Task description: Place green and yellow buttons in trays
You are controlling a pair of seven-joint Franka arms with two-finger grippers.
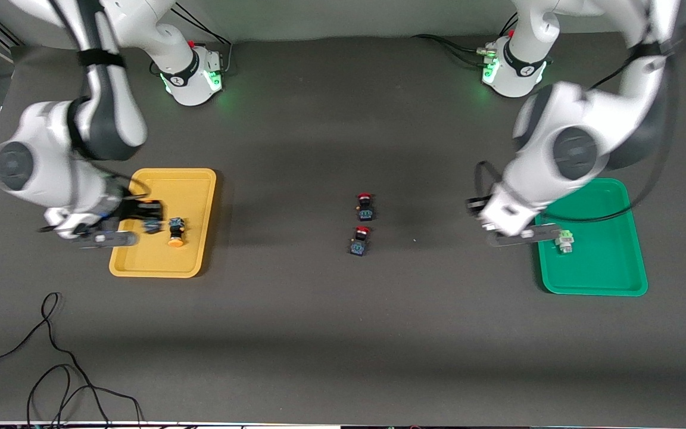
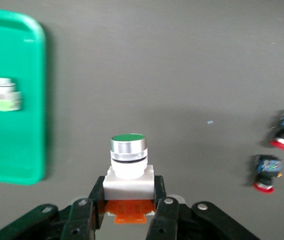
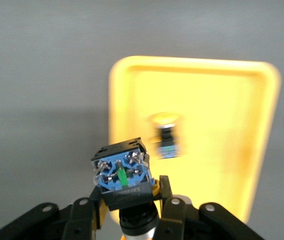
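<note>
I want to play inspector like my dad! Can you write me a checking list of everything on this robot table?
Surface: dark grey table, flat.
Job's things: yellow tray holds one yellow-capped button; green tray holds one green button.
Clutter: two red-capped buttons mid-table, outside the trays.
End effectors: left end effector shut on a green-capped button; right end effector shut on a blue-bodied button over the yellow tray.
Cables: black cable looping at the table's near edge.
Surroundings: pale wall behind the table; floor and a metal frame past its left edge.
</note>
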